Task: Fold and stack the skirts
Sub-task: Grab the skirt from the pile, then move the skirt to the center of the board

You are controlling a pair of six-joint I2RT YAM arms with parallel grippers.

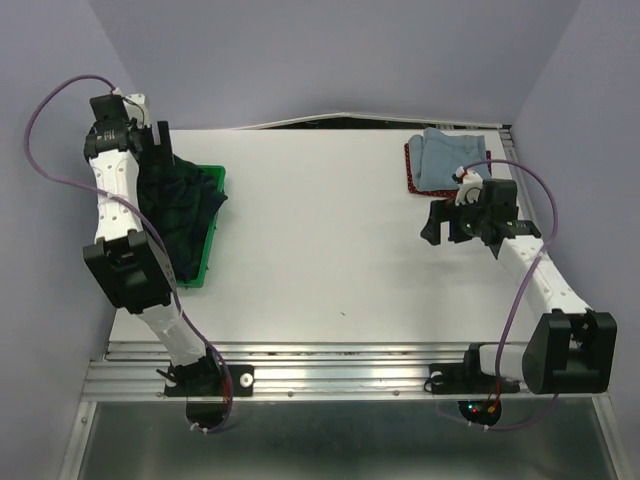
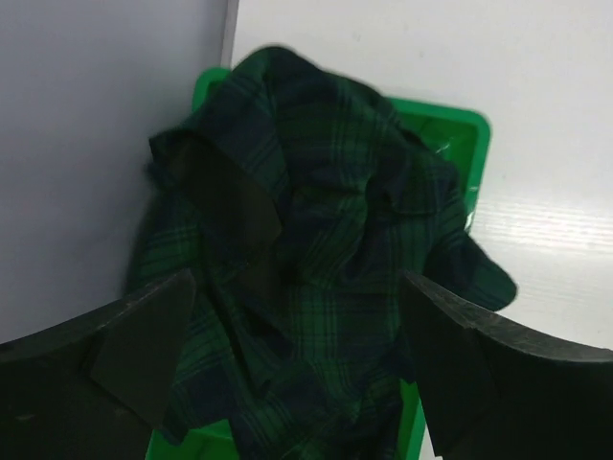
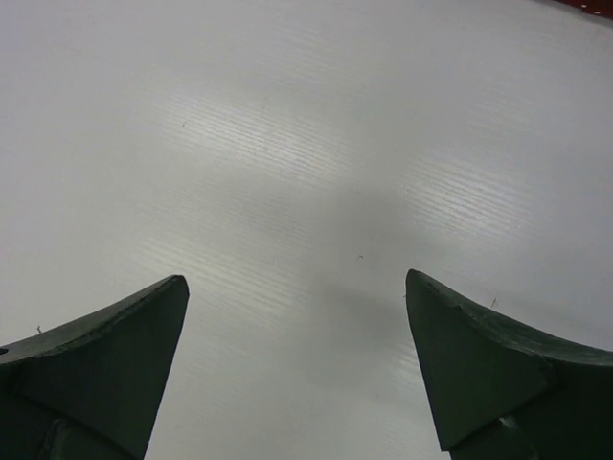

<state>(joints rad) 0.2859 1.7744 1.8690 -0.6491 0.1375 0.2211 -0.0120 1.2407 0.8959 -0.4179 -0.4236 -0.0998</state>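
My left claw [image 2: 297, 292] hangs spread wide and empty over the plaid skirt [image 2: 326, 220], which lies crumpled in the green tray [image 2: 462, 129] directly beneath its fingers. It is a loose heap, so I judge I need to pinch an edge to lift it out. My right claw [image 3: 297, 287] is also released, over bare worktop [image 3: 287, 144]. Near it, ahead and to its right, the folded denim skirt [image 1: 452, 152] lies on the red dotted skirt [image 1: 412, 182], a stack ready for the plaid one.
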